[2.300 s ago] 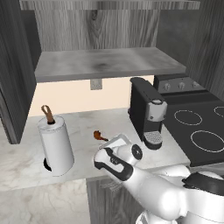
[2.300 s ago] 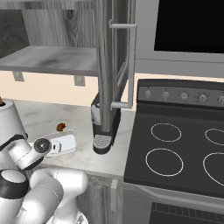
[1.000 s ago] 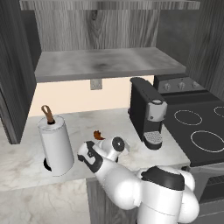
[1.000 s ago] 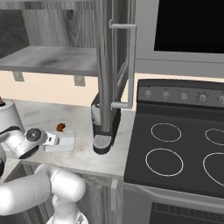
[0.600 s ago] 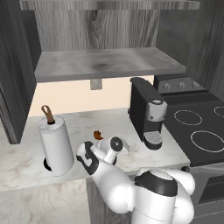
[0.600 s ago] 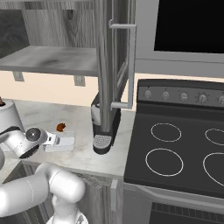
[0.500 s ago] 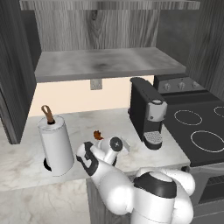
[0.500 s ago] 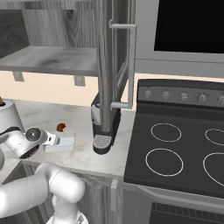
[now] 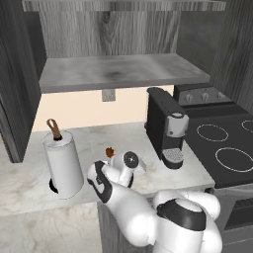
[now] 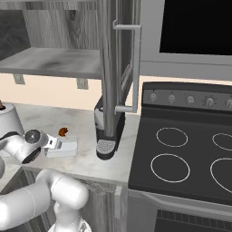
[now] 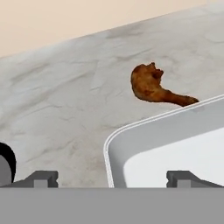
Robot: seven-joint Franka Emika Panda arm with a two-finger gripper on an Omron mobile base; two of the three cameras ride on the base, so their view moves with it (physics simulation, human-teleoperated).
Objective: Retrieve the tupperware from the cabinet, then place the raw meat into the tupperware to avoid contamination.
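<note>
The hand hangs low with fingers spread wide, holding nothing. The tupperware sits on the worktop, raw meat just beside it

Marble counter, pale with grey veining. On it, directly under and ahead of the wide-open gripper: the tupperware, flat on the surface, near corner between the fingertips. Just beyond its far rim, the raw meat, lying on bare marble. Paper-towel roll stands well off to the gripper's left; black coffee machine to its right.
</note>
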